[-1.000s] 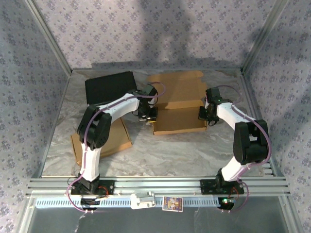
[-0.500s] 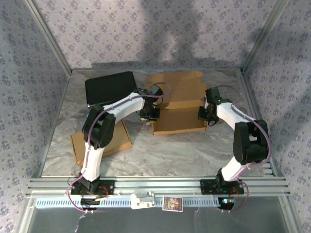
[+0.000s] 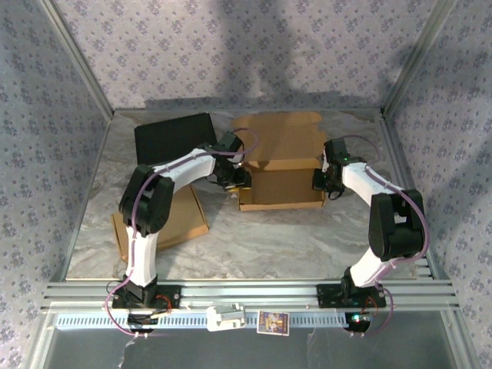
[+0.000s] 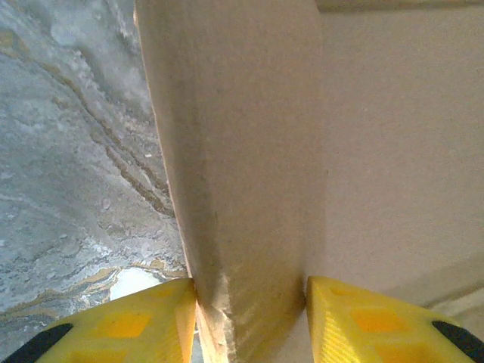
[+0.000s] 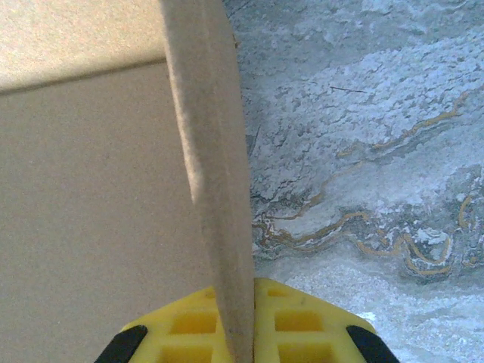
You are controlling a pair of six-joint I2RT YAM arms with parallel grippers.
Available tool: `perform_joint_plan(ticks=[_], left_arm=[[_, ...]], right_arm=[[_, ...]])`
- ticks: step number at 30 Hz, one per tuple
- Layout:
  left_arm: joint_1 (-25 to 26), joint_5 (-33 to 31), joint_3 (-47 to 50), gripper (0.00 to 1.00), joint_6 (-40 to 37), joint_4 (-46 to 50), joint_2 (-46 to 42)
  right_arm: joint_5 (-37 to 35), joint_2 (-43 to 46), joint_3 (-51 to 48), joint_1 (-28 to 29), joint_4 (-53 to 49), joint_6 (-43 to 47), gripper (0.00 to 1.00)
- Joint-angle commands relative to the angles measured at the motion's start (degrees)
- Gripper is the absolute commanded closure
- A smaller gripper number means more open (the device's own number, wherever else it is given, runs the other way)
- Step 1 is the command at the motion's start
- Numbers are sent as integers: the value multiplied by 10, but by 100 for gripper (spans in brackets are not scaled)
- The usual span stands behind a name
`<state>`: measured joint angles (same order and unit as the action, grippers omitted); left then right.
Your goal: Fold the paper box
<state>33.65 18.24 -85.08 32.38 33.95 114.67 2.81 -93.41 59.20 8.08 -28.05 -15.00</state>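
My left gripper (image 3: 233,182) is opening around the left side wall of the brown cardboard box (image 3: 280,165). In the left wrist view, the left gripper (image 4: 249,302) has its yellow fingers (image 4: 144,321) well apart on either side of that thick, doubled wall of the box (image 4: 234,151), which stands upright between them.

My right gripper (image 3: 323,181) grips the opposite, right side wall. In the right wrist view, the right gripper (image 5: 238,318) has its yellow fingers (image 5: 302,318) nearly together, pinching a thin upright flap of the box (image 5: 204,151) by its edge.

The box sits on the grey marbled table (image 3: 269,238), around the middle of its width and closer to the far edge than the near one. Its front wall faces the arms, and a flat lid panel lies open behind it, reaching toward the far edge. The two arms reach in from either side, so the box is between them.

A black flat box (image 3: 173,137) lies near the far left corner of the table. A flat brown cardboard piece (image 3: 192,219) lies by the left edge, partly under my left arm.
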Motion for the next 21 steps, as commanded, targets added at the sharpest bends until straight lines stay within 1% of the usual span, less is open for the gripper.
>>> perform_joint_plan(ticks=[1, 3, 4, 6, 9, 11, 17, 21], left_arm=[[-13, 60, 15, 56, -12, -63, -43], [-20, 77, 22, 54, -14, -71, -47], [-24, 83, 29, 51, -14, -79, -51], [-31, 100, 55, 50, -6, -115, -67], [-42, 114, 87, 50, 11, -163, -82], [-45, 119, 91, 53, 16, -166, -78], [-39, 100, 62, 54, -26, -95, -49], [-23, 68, 37, 56, -55, -35, -22]], right_arm=[[21, 15, 12, -1, 2, 6, 100], [24, 15, 8, -4, 3, 6, 100], [24, 14, 7, -4, 2, 6, 100], [26, 14, 4, -7, 4, 5, 100], [27, 12, 3, -8, 4, 3, 100], [27, 13, 3, -8, 5, 2, 100], [28, 13, 8, -8, 3, 1, 100], [30, 13, 10, -8, 5, -1, 100]])
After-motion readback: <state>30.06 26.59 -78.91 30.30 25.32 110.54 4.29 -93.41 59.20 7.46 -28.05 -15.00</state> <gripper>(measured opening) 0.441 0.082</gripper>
